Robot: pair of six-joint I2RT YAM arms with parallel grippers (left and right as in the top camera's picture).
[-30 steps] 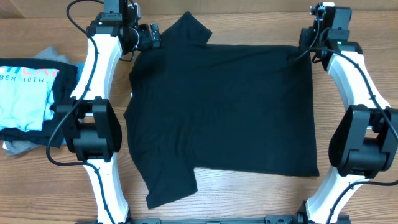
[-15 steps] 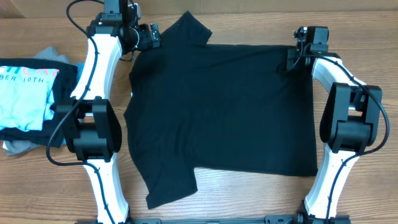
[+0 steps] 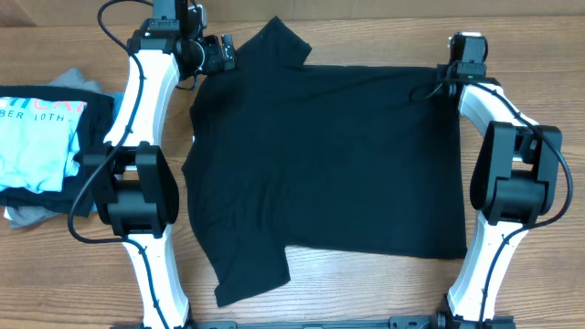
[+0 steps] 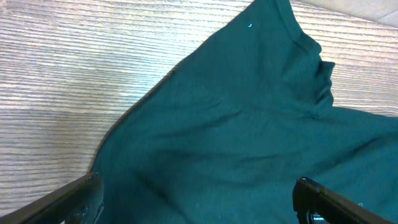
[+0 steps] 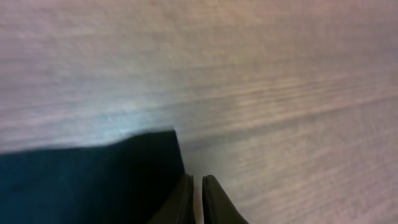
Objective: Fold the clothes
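A black short-sleeved T-shirt (image 3: 320, 155) lies spread flat on the wooden table, its neck toward the left and its hem toward the right. My left gripper (image 3: 224, 57) is open over the far left shoulder, near the far sleeve (image 3: 279, 41). In the left wrist view its fingers (image 4: 199, 199) straddle the fabric (image 4: 249, 124) wide apart and hold nothing. My right gripper (image 3: 448, 78) is at the shirt's far right corner. In the right wrist view its fingers (image 5: 197, 190) are shut with a hairline gap, just right of the black corner (image 5: 124, 168) and over bare table.
A pile of folded clothes lies at the left edge: a light blue T-shirt with white lettering (image 3: 37, 137) on top, dark fabric (image 3: 87, 119) under it and a grey garment (image 3: 27, 215) at the bottom. Both arm bases stand at the front corners.
My right arm came down toward the shirt's far right corner. The left arm and the shirt have not moved.
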